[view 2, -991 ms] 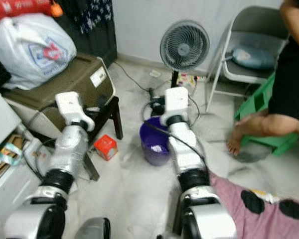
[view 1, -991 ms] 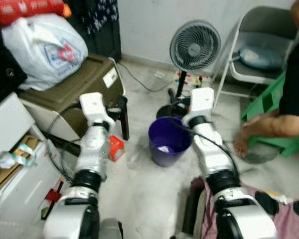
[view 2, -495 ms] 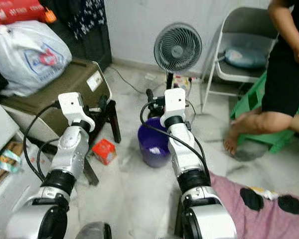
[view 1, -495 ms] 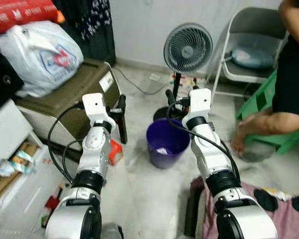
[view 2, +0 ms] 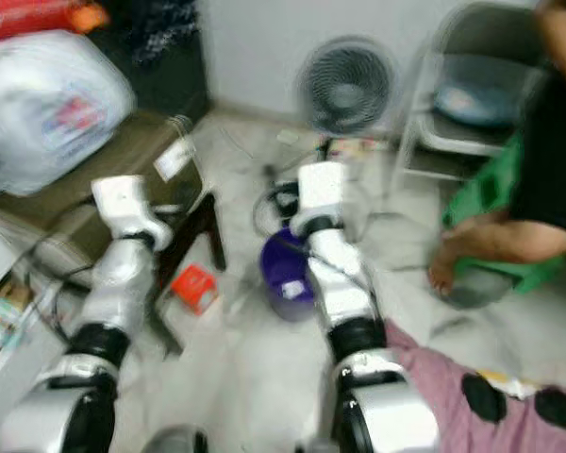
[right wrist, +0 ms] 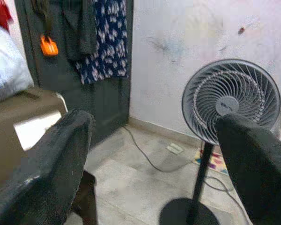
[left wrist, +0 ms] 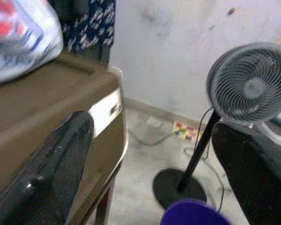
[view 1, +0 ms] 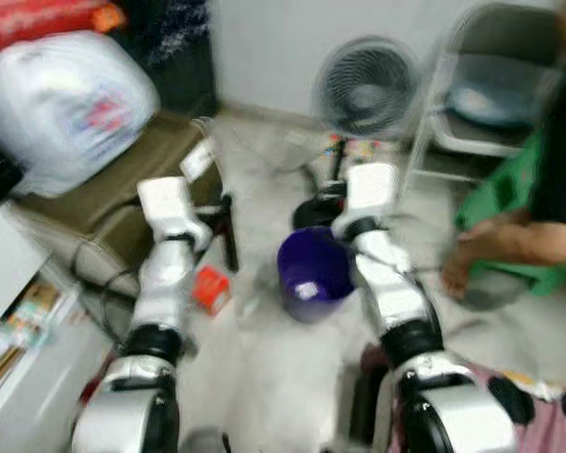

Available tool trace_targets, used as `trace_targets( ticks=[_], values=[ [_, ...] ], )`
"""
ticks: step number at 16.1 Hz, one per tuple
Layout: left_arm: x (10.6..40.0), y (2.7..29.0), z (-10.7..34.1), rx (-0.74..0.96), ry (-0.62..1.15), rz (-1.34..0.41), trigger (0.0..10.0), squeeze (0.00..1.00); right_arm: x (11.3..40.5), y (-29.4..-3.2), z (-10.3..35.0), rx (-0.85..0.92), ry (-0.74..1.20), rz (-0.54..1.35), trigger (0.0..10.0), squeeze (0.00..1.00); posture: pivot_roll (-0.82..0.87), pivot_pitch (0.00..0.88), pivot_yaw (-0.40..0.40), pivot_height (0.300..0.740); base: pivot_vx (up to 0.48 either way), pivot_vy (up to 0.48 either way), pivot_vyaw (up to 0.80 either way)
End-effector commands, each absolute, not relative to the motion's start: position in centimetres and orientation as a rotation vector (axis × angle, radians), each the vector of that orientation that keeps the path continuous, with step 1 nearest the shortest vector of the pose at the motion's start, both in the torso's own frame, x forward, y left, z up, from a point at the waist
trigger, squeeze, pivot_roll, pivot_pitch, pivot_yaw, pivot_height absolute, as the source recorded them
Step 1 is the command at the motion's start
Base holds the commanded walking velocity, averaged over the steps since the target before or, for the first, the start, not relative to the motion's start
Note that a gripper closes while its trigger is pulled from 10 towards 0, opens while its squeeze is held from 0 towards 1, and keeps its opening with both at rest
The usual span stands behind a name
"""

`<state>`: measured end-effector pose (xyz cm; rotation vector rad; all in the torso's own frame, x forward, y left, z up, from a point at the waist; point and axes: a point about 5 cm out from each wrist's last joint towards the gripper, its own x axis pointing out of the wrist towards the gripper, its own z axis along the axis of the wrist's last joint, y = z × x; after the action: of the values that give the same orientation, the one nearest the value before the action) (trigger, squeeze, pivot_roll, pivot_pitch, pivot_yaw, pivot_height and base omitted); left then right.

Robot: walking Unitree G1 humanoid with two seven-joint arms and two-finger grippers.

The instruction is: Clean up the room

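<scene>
The head views are blurred. A purple bucket (view 1: pixel 313 274) stands on the pale floor between my two arms, with something light inside. A small red box (view 1: pixel 210 288) lies on the floor to its left. My left gripper (view 1: pixel 228 215) is raised beside a brown trunk (left wrist: pixel 47 117), open and holding nothing. My right gripper (view 1: pixel 323 193) hovers just beyond the bucket's far rim, also open and holding nothing. In the left wrist view the bucket's rim (left wrist: pixel 192 213) sits low between the wide-apart fingers (left wrist: pixel 51 173).
A standing fan (view 1: pixel 363 80) and its cable are behind the bucket. A person (view 1: pixel 547 208) sits at the right by a green stool (view 1: pixel 505 203) and a folding chair (view 1: pixel 495 85). A white bag (view 1: pixel 61 104) rests on the trunk. Pink cloth (view 1: pixel 538 415) lies at the near right.
The head camera has shifted and the picture has gone blurry. Both arms keep much the same raised pose with fingers apart.
</scene>
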<state>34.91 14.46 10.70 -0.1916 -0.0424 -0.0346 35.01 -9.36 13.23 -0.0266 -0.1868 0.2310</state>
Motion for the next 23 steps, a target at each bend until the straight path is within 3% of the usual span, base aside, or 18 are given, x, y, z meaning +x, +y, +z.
trace_targets(
  ticks=[1,9,13,23],
  values=[
    [35.02,12.9,11.16,-0.199,-0.058,-0.082,10.0,0.0,35.11,-10.82,13.07,-0.035,-0.181,0.188,10.0,0.0,-0.03,0.006,-0.026,0.74,0.304,0.0,0.0],
    [35.14,13.02,11.2,-0.204,-0.054,-0.068,10.0,0.0,35.27,-10.97,13.18,-0.016,-0.182,0.175,10.0,0.0,-0.03,0.011,-0.027,0.74,0.273,0.0,0.0],
    [35.19,13.07,11.19,-0.204,-0.052,-0.066,10.0,0.0,35.27,-10.91,13.21,-0.025,-0.185,0.178,10.0,0.0,-0.03,0.011,-0.027,0.74,0.0,0.0,0.0],
    [35.21,12.99,11.1,-0.197,-0.044,-0.067,10.0,0.0,35.31,-10.86,13.18,-0.031,-0.183,0.179,10.0,0.0,-0.03,0.012,-0.025,0.74,0.0,0.0,0.77]
  ],
)
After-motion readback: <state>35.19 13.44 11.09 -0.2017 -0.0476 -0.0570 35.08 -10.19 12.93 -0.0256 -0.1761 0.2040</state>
